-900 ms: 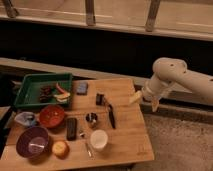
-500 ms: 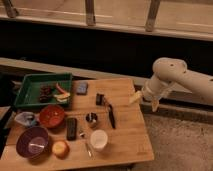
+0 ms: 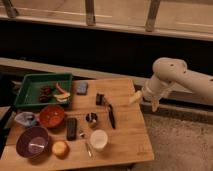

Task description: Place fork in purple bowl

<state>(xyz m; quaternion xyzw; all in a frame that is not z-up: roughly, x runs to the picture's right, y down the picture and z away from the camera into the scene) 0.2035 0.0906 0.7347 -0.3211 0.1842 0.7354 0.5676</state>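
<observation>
Fork [image 3: 88,148]: flat on counter [image 3: 125,135], just left of white cup [image 3: 98,139], right of purple bowl [image 3: 21,144]. Tool [image 3: 144,102]: beyond counter's right edge, grip state not discernible. Advised: descend vertically, pinch across thin handle.

Seemingly a robot test area: wooden table [image 3: 125,142] below a railing [image 3: 90,11], end effector [image 3: 137,98] beside its edge.

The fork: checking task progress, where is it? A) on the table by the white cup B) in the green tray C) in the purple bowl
A: the fork lies on the table beside the white cup; the gripper hangs by the table's right edge, apart from it.
</observation>
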